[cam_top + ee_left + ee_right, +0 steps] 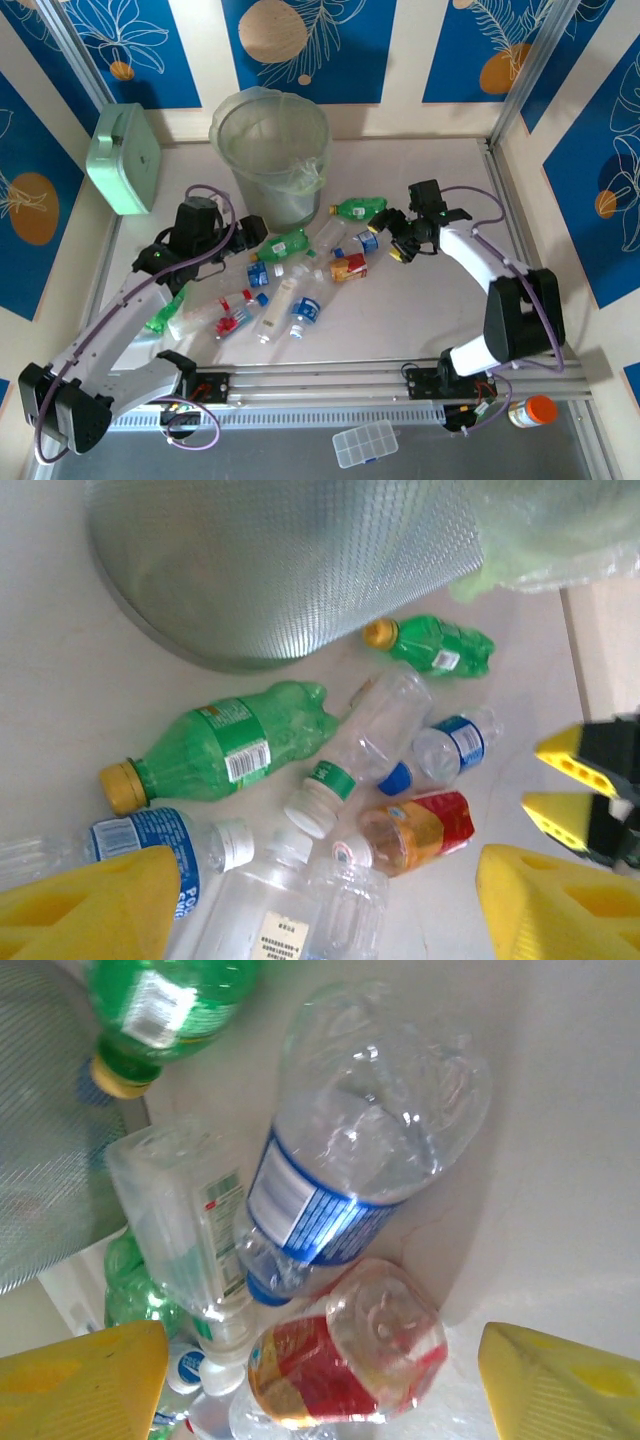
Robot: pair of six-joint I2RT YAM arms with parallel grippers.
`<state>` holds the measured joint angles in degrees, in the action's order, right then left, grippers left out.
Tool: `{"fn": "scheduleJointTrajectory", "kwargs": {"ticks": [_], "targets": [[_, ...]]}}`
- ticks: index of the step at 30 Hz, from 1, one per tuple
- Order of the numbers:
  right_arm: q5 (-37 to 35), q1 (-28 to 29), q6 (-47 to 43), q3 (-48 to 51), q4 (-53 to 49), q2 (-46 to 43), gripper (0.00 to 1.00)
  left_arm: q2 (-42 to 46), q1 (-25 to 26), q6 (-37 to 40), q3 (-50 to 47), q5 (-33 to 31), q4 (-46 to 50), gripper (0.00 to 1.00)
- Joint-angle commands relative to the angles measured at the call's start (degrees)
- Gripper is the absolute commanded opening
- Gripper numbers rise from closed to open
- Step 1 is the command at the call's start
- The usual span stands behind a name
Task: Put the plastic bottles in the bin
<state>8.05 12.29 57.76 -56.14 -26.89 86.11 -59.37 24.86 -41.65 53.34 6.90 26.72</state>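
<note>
The bin [270,150] stands at the back centre, lined with a clear bag; its ribbed wall [280,560] is close in the left wrist view. Several plastic bottles lie in a heap in front of it: a green one [283,243] [235,745], another green one [360,208] [440,645], a blue-labelled one [330,1190] and a short red-labelled one [348,267] [345,1360]. My left gripper [252,238] [320,920] hangs open over clear bottles [270,910]. My right gripper [386,240] [320,1390] is open, its fingers short of the red-labelled bottle, not touching it.
A mint-green square box [125,160] leans at the back left wall. An orange-lidded white jar [530,412] and a clear compartment case [365,443] sit beyond the near rail. A metal post [525,70] borders the right side.
</note>
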Motion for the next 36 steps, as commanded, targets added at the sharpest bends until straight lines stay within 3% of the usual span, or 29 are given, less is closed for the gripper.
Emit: {"fn": "scheduleJointTrajectory", "kwargs": {"ticks": [1, 22, 29, 36], "targets": [[6.92, -0.96, 5.6, -0.67, 3.31, 5.06, 0.82, 0.84, -0.43, 2.96, 0.41, 4.33, -1.21, 0.78], [4.34, -1.42, 10.53, -4.41, 9.51, 17.56, 0.82, 5.61, -0.43, 9.88, -0.21, 0.25, 1.51, 0.79], [3.9, -1.83, 10.79, -4.38, 9.03, 17.39, 0.65, 4.78, -0.43, 10.0, 0.23, 0.36, 1.14, 0.79], [5.04, -2.76, 11.24, -3.29, 9.06, 14.88, 0.57, 4.44, -0.44, 9.68, 0.45, 0.55, 0.97, 0.79]]}}
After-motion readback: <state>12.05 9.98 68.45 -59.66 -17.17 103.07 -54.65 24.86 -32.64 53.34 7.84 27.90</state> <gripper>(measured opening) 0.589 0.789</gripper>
